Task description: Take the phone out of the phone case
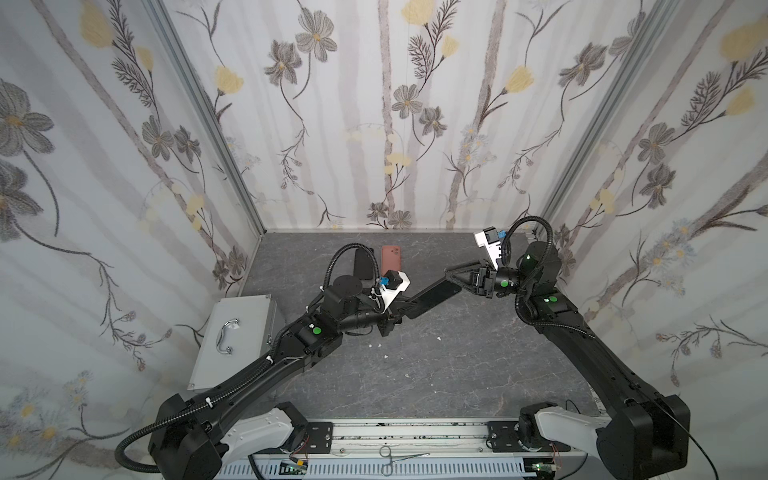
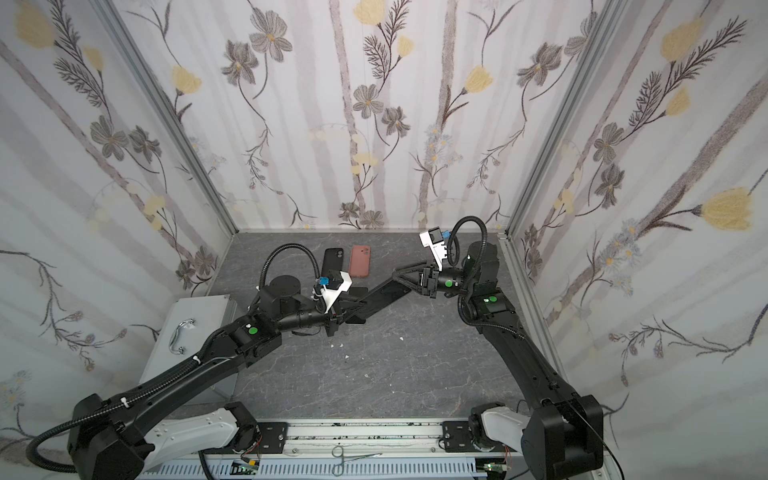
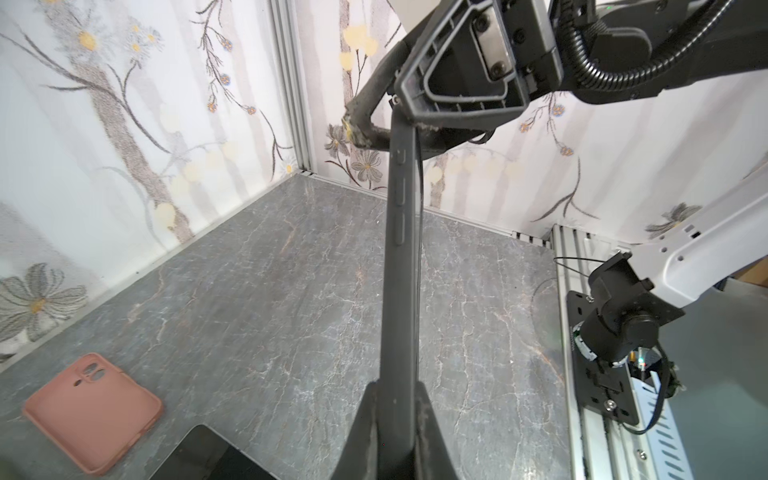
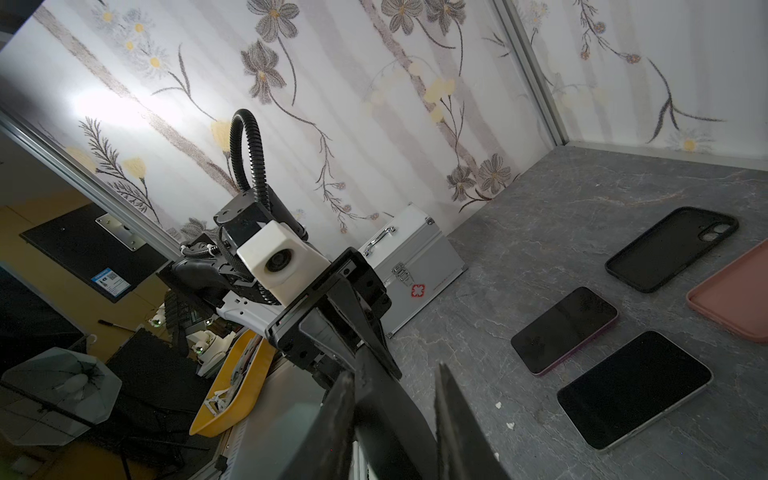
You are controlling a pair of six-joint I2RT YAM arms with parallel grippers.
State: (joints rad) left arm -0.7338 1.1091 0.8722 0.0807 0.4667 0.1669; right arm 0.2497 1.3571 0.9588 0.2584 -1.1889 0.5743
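Counted via right wrist two bare dark-screened phones (image 4: 563,328) (image 4: 633,390) (mostly arm-hidden from above), empty black case (image 4: 669,249), empty pink case (image 4: 731,299); noted left gripper (image 3: 395,390) clamped on grey-cased phone (image 3: 401,270), hold of right gripper (image 1: 449,275) unclear.

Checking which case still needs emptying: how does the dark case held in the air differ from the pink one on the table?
The dark case is lifted, clamped in the left gripper with the right gripper open around its far end; the pink case lies flat on the table. The dark case still holds a phone; the pink case looks empty. Both are phone cases.
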